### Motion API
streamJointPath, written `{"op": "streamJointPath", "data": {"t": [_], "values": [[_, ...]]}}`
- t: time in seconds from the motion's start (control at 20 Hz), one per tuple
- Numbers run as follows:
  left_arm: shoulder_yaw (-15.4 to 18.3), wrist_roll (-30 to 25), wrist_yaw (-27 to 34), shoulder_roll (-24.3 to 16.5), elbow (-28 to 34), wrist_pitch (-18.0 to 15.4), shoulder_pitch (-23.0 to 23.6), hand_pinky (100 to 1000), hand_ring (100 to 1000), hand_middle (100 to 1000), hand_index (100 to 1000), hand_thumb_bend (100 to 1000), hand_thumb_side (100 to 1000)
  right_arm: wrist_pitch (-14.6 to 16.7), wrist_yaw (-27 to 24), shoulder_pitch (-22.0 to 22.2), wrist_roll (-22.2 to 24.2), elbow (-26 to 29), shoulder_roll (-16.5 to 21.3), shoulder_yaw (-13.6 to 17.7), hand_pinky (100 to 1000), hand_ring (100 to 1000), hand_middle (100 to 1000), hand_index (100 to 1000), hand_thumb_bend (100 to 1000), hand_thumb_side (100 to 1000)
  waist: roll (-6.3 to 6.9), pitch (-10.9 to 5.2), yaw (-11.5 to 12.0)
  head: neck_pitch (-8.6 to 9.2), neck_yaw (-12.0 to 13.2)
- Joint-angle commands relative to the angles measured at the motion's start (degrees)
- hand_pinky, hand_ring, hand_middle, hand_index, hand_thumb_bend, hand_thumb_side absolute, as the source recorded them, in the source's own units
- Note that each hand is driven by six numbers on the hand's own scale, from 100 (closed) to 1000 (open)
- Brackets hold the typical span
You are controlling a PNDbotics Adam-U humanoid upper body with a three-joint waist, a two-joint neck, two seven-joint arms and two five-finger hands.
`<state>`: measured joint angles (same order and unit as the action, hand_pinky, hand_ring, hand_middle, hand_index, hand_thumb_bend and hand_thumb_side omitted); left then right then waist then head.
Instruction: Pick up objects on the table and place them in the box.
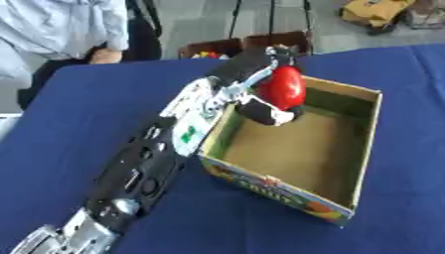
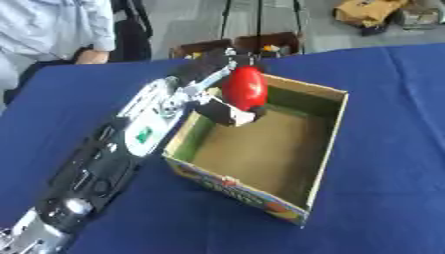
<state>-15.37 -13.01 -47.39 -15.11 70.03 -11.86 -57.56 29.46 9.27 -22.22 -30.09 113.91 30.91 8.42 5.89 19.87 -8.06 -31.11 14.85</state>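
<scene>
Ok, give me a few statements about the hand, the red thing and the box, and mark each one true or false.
1. The left hand holds a red object. True.
2. The red object lies on the floor of the box. False: it is in the hand, above the box's near-left corner.
3. The box floor is bare. True, as far as it shows.
4. The table has a green cover. False: it is blue.
5. The right hand holds the box. False: no right hand is in view.
</scene>
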Motion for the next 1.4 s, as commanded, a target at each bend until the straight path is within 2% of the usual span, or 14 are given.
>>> {"op": "streamJointPath", "data": {"t": [0.05,0.4,0.6,0.75,0.8,0.85,0.95,1.0,1.15,1.35,1.4], "values": [[-0.4,-0.2,-1.9,0.1,-0.6,-1.5,-1.1,300,507,570,731,100,310,0.0,-0.4,-0.9,0.3,0.7,0.6,0.2,714,757,664,754,100,1000,0.71,-0.39,-0.1,0.55,0.4],[-0.9,-2.0,-5.2,0.6,-2.5,-3.3,-1.4,309,520,587,737,100,316,-0.1,-0.5,-1.0,0.5,0.7,0.3,0.0,715,757,663,754,100,1000,0.77,-0.20,-0.7,0.48,0.7],[-1.2,-2.6,-5.9,0.8,-2.9,-4.4,-1.4,327,543,612,776,100,319,-0.2,-0.5,-0.9,0.5,0.7,0.2,0.1,715,758,663,754,100,1000,0.78,-0.09,-0.8,0.30,0.7],[-1.5,-3.3,-5.9,0.9,-2.9,-5.4,-1.4,376,614,673,845,100,348,-0.2,-0.4,-0.9,0.5,0.7,0.1,0.0,716,758,662,755,100,1000,0.81,-0.07,-0.7,0.06,0.7],[-1.7,-4.0,-5.9,0.9,-2.9,-6.0,-1.3,408,660,709,872,100,380,-0.2,-0.4,-0.9,0.5,0.7,0.1,0.0,716,758,662,755,100,1000,0.81,-0.06,-0.6,0.03,0.7],[-2.0,-5.1,-5.8,0.9,-2.9,-6.9,-1.2,479,734,760,902,116,429,-0.3,-0.4,-0.9,0.5,0.7,0.1,0.0,716,758,662,755,100,1000,0.81,-0.06,-0.6,0.01,0.7],[-2.3,-7.5,-5.9,0.9,-2.8,-8.4,-1.1,534,791,802,929,177,502,-0.2,-0.4,-0.9,0.4,0.7,0.1,0.0,716,758,662,755,100,1000,0.79,-0.05,-0.6,-0.04,0.7],[-2.2,-8.5,-6.0,1.0,-2.7,-9.1,-1.1,549,804,812,934,185,511,-0.2,-0.4,-0.9,0.4,0.7,0.1,0.0,716,758,662,755,100,1000,0.78,-0.04,-0.6,-0.06,0.7],[-2.0,-10.6,-6.5,0.9,-2.3,-10.3,-1.0,673,884,851,968,222,574,-0.2,-0.4,-0.9,0.4,0.7,0.1,0.0,716,758,662,755,100,1000,0.74,-0.05,-0.6,-0.10,0.7],[-1.7,-11.5,-6.5,0.9,-1.9,-10.8,-1.0,678,887,852,968,222,574,-0.2,-0.4,-0.9,0.4,0.7,0.1,0.0,716,758,662,755,100,1000,0.72,-0.10,-0.5,-0.14,0.6],[-1.6,-11.5,-6.4,0.9,-1.8,-10.9,-1.1,748,930,872,984,237,606,-0.2,-0.5,-0.9,0.4,0.7,0.1,0.0,716,759,661,755,100,1000,0.71,-0.16,-0.4,-0.18,0.6]]}}
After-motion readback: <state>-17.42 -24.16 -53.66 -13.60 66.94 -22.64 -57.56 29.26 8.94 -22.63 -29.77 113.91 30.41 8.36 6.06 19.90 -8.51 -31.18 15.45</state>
